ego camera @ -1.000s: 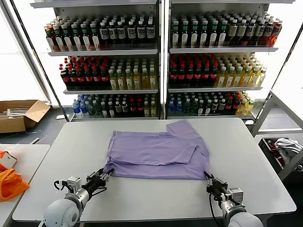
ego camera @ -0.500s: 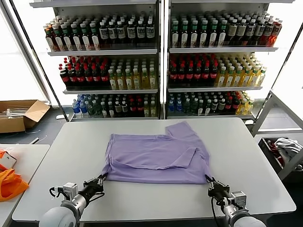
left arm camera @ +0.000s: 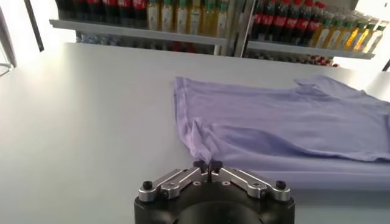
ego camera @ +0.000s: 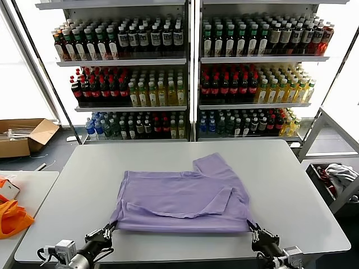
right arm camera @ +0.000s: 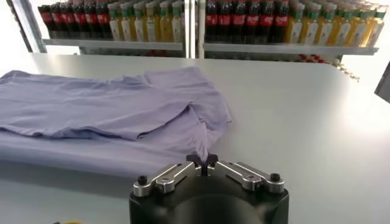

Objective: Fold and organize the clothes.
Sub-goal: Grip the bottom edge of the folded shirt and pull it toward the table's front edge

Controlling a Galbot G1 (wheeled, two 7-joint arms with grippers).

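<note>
Head view shows two tall shelving units (ego camera: 190,67) packed with rows of bottled drinks, standing behind a wide grey table (ego camera: 291,179). On that table, nearer the robot's edge than the shelves, lies the lavender T-shirt (ego camera: 179,196), folded into a broad flat band with one sleeve sticking out toward the shelves. Off to the robot's left sit a cardboard box (ego camera: 25,134) on the floor and an orange bag (ego camera: 12,217) on a side table; to the right, a bin holds a white-and-grey cloth (ego camera: 339,174). The left gripper (ego camera: 102,234) sits low at the near edge, its fingers pressed together on the shirt's near left corner, the fabric bunching up into a small ridge where it is pinched, as the left wrist view makes plain (left arm camera: 207,164). The right gripper (ego camera: 259,237) is likewise clamped on the near right corner (right arm camera: 202,159); the cloth there is lifted clear of the tabletop.
</note>
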